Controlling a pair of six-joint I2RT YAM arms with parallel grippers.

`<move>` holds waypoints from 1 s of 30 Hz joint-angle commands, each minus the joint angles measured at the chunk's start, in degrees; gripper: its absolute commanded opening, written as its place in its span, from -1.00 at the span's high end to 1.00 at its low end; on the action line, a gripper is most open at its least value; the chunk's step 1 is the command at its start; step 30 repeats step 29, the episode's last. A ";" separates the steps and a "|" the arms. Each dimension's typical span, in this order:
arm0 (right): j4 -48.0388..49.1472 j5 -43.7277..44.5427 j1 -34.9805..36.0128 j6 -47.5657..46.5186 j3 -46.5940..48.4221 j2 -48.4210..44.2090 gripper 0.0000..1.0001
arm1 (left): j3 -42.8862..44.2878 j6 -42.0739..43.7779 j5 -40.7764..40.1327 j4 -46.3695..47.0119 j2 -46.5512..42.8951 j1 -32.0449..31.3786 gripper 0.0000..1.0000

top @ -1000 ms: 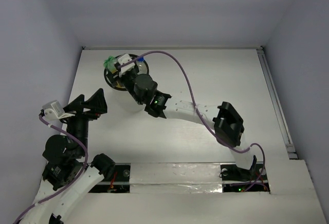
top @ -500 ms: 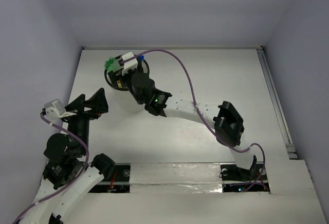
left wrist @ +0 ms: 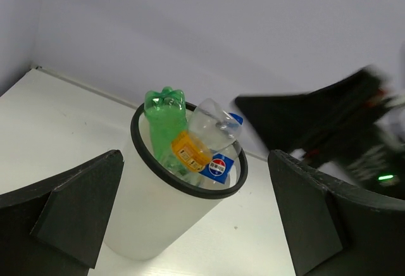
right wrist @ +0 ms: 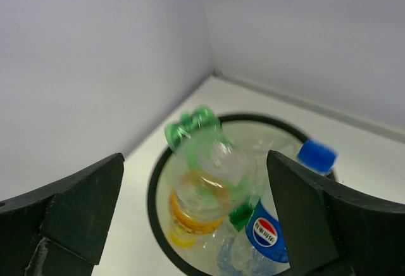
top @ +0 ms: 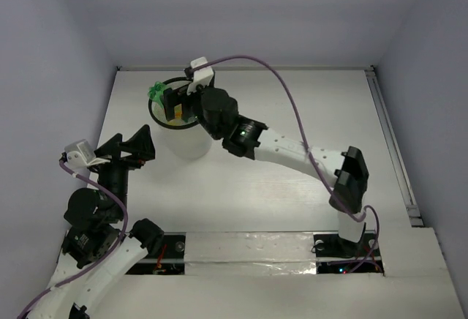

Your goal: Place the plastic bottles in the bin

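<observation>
Right gripper (top: 175,103) has widened, empty, over the bin (top: 186,142).
Left gripper (top: 126,147) gapes open at its eight o'clock; plastic bottles (left wrist: 190,146) lie inside.

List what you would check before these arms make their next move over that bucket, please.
1. Right claw empty: ok, its jaws are wide apart above the bin.
2. Left claw empty: ok, it is open and facing the bin.
3. Bin upright: ok.
4. Bottles inside the rim: ok. The green bottle, orange-labelled bottle and blue-capped bottle sit in it, with the green one poking above.
5. Stray bottles on the table: cannot tell. None shows, but the arms hide parts.
</observation>
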 commanded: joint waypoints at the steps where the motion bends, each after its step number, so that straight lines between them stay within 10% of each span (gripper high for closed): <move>1: 1.73 1.68 -0.32 1.14 -0.61 -8.09 -0.99 | 0.55 0.65 -0.22 1.81 1.62 0.30 -0.98; 8: 5.59 3.71 -0.93 2.89 -15.07 -20.39 -0.94 | 1.16 0.47 0.57 0.75 3.12 0.30 -0.98; 11: 9.19 4.67 -0.93 5.62 -27.36 -31.19 -0.35 | 2.13 -0.32 0.75 -0.21 3.64 0.30 -0.98; 12: 10.16 5.11 -0.93 6.93 -30.82 -34.53 0.42 | 2.57 -0.58 0.84 -0.48 3.56 0.30 -0.98; 13: 11.73 5.90 -0.93 7.55 -34.33 -41.35 0.70 | 2.74 -0.85 1.18 -0.83 3.38 0.30 -0.98; 15: 12.36 7.30 -0.93 9.04 -44.32 -48.50 0.91 | 2.92 -1.28 1.98 -1.18 2.77 0.30 -0.98; 17: 11.40 11.52 -0.93 10.19 -50.25 -59.39 0.84 | 3.01 -1.90 2.07 -2.06 2.33 0.30 -0.98; 22: 3.51 28.19 -0.93 14.23 -65.36 -81.72 -0.62 | 3.19 -5.24 1.98 -5.48 0.83 0.30 -0.98; 30: 0.76 30.87 -0.93 15.21 -71.46 -94.15 -0.72 | 2.48 -10.77 0.84 -9.79 1.62 0.30 -0.98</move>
